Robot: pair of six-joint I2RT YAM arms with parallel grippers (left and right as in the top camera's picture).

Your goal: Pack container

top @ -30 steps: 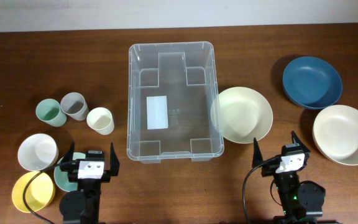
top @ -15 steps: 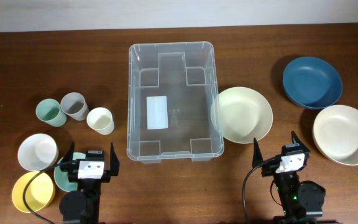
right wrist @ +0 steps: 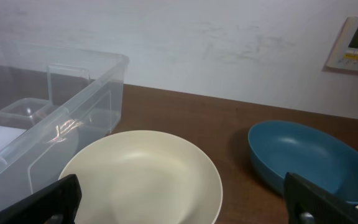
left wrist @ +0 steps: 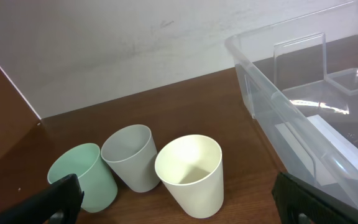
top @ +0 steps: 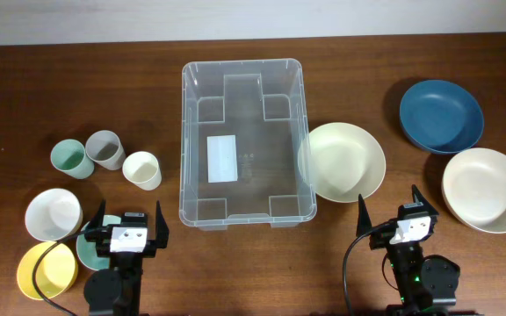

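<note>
Packing is judged unstarted: the container [top: 183, 132] is empty, the left gripper [top: 130, 215] and right gripper [top: 388, 209] are spread wide, nothing held; the cream bowl [top: 343, 161] is to be grasped next.

so the overhead cam looks straight down on the whole desk [top: 42, 79], with the arms at the bottom edge of frame and the far wall [top: 253, 17] as a strip along the top; the left wrist cam rides low on the left gripper [top: 130, 211], facing that wall, so it gets the three cups [left wrist: 132, 158] up close plus the left side of the container [left wrist: 263, 93]; the right wrist cam does the same from the right gripper [top: 388, 200], seeing the container's right side, the cream bowl [right wrist: 142, 180] and the blue bowl [right wrist: 303, 155]; the two wrist views share only container and wall; overhead covers everything both see except the device on the wall
</note>
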